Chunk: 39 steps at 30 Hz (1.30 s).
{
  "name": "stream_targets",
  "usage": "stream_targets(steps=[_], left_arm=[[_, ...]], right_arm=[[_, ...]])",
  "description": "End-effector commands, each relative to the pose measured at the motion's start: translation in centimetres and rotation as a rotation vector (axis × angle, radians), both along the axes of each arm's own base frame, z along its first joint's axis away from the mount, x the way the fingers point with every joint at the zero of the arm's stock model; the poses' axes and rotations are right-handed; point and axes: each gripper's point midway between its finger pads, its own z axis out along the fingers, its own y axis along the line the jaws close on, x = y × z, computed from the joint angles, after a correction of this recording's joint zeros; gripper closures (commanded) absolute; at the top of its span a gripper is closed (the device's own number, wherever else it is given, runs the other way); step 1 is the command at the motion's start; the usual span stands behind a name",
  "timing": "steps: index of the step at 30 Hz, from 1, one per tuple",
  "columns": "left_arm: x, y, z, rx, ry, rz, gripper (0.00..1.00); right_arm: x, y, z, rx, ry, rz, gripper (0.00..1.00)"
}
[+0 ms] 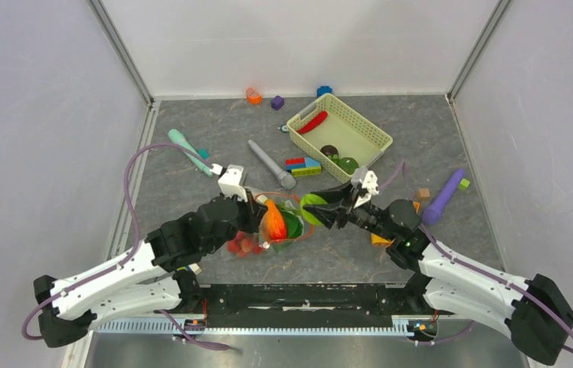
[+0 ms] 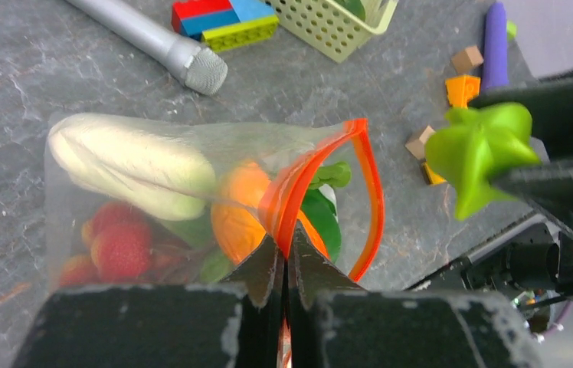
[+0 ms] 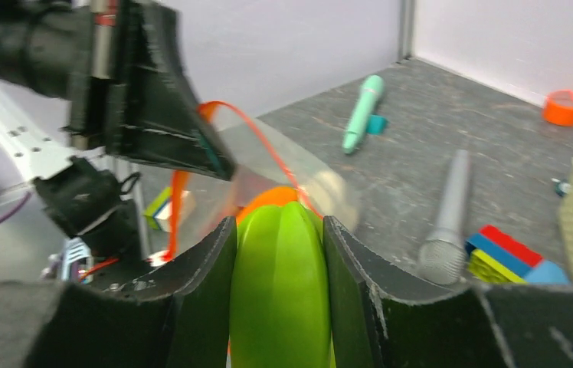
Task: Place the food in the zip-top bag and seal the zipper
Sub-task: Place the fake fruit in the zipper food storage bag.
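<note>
The clear zip-top bag (image 2: 191, 149) hangs above the table in front of my left arm, its mouth held open toward the right. My left gripper (image 2: 286, 249) is shut on the orange-red zipper (image 2: 371, 192) edge. Inside the bag are a white radish (image 2: 130, 161), red berries (image 2: 119, 245), an orange piece (image 2: 234, 218) and a green leaf (image 2: 323, 218). My right gripper (image 3: 279, 224) is shut on a ridged green food piece (image 3: 279, 291), which hangs just right of the bag's mouth (image 1: 312, 205). The white slider is at the front end of the zipper edge.
A pale green basket (image 1: 375, 138) at the back right holds a red piece (image 1: 312, 123) and dark and green pieces (image 1: 341, 161). Grey (image 1: 270, 163), teal (image 1: 188, 149) and purple (image 1: 443, 198) sticks and coloured blocks (image 1: 302, 165) lie around.
</note>
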Motion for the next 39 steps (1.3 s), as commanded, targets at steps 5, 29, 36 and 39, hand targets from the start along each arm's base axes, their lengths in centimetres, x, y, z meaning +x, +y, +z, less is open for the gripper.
stream_targets(steps=[5, 29, 36, 39], left_arm=[[-1.4, -4.4, 3.8, -0.048, 0.174, -0.108, 0.98], [-5.3, -12.1, 6.7, -0.073, 0.270, -0.441, 0.98], [-4.5, -9.8, 6.4, -0.066, 0.236, -0.347, 0.98], [-4.3, -8.5, 6.2, -0.046, 0.226, -0.305, 0.98]], right_arm=[[-3.4, 1.0, 2.4, 0.100, 0.002, 0.035, 0.98], [1.8, -2.7, -5.1, -0.301, 0.105, -0.607, 0.74], [0.4, -1.2, -2.9, -0.245, 0.087, -0.497, 0.43], [-0.4, -0.3, -2.0, -0.214, 0.070, -0.421, 0.32]])
